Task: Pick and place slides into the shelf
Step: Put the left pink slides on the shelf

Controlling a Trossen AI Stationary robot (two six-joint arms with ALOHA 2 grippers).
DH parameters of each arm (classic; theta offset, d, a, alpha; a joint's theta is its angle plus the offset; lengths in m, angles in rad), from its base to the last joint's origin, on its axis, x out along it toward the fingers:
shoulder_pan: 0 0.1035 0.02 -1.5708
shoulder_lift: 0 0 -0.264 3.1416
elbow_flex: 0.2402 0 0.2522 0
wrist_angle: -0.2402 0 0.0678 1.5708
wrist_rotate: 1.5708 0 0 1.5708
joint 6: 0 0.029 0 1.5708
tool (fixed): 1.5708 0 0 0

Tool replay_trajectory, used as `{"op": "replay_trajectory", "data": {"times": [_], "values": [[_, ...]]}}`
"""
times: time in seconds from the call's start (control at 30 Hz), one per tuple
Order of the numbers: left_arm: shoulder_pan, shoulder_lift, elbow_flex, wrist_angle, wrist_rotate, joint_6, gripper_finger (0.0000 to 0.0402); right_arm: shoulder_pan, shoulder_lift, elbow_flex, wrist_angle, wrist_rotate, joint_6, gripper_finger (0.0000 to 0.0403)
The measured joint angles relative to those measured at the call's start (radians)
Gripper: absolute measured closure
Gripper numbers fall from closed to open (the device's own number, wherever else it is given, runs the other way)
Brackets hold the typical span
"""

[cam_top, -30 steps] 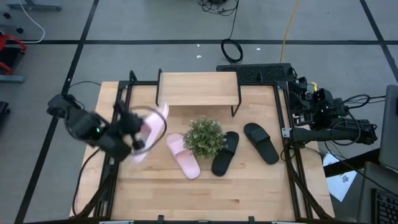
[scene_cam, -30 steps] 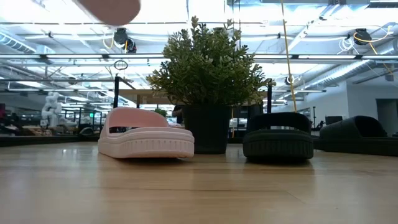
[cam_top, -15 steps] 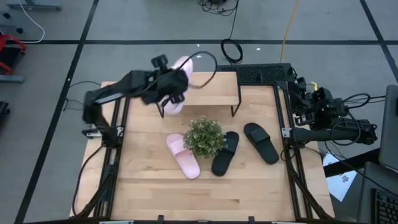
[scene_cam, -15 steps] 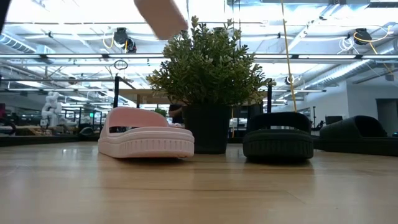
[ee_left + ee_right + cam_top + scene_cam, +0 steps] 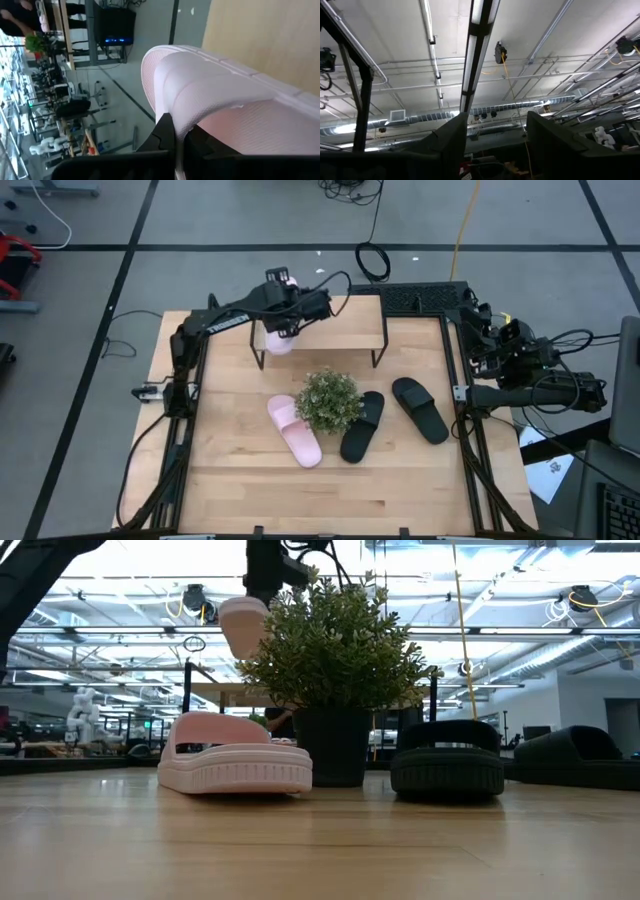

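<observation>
My left gripper [image 5: 288,315] is over the left end of the shelf [image 5: 335,323], shut on one pale pink slide [image 5: 280,342], which shows high in the low view as a pink slide [image 5: 245,626]. The second pink slide [image 5: 295,430] lies sole down on the table beside the plant. Two black slides [image 5: 362,425] [image 5: 420,410] lie to the plant's right. My right gripper [image 5: 496,131] is open and parked at the table's right edge, pointing at the ceiling. My left gripper pinches the pink slide's broad strap [image 5: 200,107] between its two fingers [image 5: 165,131], reaching down from above. The slide is lifted clear and hangs below the gripper, over the shelf's left end.
The small green plant [image 5: 328,400] in a dark pot stands mid-table, just in front of the shelf. The shelf stands on thin black legs [image 5: 379,358] at the table's far edge. Bare wood [image 5: 330,495] lies along the near side. Cables lie on the floor beyond.
My left arm swung from the table's left edge toward the far edge and rightward, carrying the pink slide over the shelf's left end, then came down with it in the last half second. The gripper stayed shut on the slide.
</observation>
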Motion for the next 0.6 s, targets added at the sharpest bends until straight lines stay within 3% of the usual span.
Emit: {"op": "replay_trajectory", "data": {"times": [0.6], "values": [[0.025,-0.005,0.000,0.076,-0.038,0.063,0.0402,0.000,0.000,0.000,-0.033,0.000,-0.007,0.0206]]}}
